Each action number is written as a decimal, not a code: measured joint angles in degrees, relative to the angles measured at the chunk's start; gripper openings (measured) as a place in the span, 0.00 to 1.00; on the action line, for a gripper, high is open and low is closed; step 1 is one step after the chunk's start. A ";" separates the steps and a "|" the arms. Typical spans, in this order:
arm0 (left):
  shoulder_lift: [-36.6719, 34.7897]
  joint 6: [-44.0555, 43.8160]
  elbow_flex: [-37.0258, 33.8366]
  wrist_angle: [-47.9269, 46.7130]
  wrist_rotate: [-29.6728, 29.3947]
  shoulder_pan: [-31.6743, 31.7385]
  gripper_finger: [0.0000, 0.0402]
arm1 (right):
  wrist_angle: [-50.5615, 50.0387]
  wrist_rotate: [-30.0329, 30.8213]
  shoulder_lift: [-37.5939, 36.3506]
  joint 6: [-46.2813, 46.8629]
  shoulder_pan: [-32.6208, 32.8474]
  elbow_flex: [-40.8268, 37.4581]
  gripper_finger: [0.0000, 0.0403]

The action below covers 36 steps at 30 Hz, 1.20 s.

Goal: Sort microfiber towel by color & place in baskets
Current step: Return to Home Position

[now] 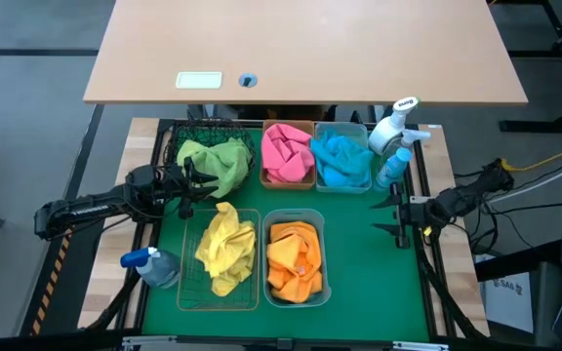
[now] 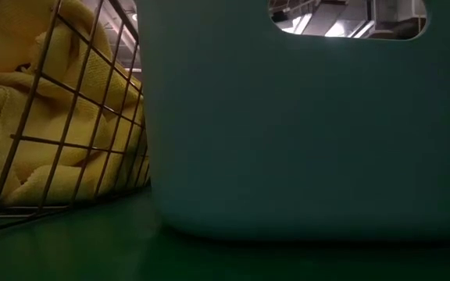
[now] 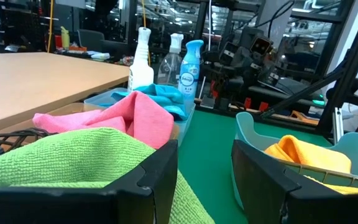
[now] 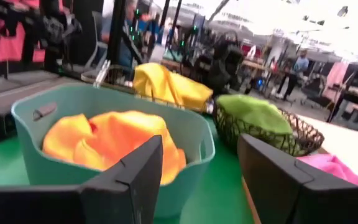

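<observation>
Green mat (image 1: 369,263) beneath my right fingers (image 4: 129,180) and my left fingers (image 3: 143,186). White spray bottle (image 1: 394,125), blue bottle (image 1: 392,168) near right ones. Blue-capped spray bottle (image 1: 150,265) on the near side of left ones, well apart. Wooden desk (image 1: 301,44) beyond.

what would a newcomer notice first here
Five bright towels, kept apart by colour, stand out over the green mat. The green towel, pink towel and blue towel sit in the row beside the wooden desk, with the yellow towel and orange towel in the other row. The left gripper and right gripper flank them, both open and empty.
</observation>
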 joint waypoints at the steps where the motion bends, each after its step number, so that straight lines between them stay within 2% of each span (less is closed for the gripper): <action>1: 0.00 0.00 0.00 -0.01 0.00 0.00 0.36 | 0.89 0.00 0.04 -0.08 0.00 -0.90 0.52; 5: 0.02 0.00 0.00 -0.04 0.00 0.00 0.36 | 7.93 -0.06 0.00 -0.12 -1.02 -4.99 0.52; 10: 0.00 0.00 0.00 -0.11 0.00 0.02 0.36 | 9.20 -3.31 0.23 -0.06 -7.39 -5.23 0.52; 18: 0.01 0.00 -0.01 -0.15 0.00 0.02 0.36 | 5.76 -13.07 0.43 0.96 -21.59 -5.19 0.52; 25: -0.35 0.00 -0.02 -0.20 -0.02 -0.02 0.36 | 3.99 -21.56 1.29 2.31 -31.01 -5.14 0.52; 31: -3.41 0.00 -0.02 -0.22 -0.07 -1.75 0.36 | 3.87 -22.34 3.33 5.62 -35.04 -5.16 0.52; 36: -7.27 0.00 -0.02 -0.22 -0.01 -3.90 0.36 | 3.80 -22.88 4.46 8.21 -35.17 -5.14 0.52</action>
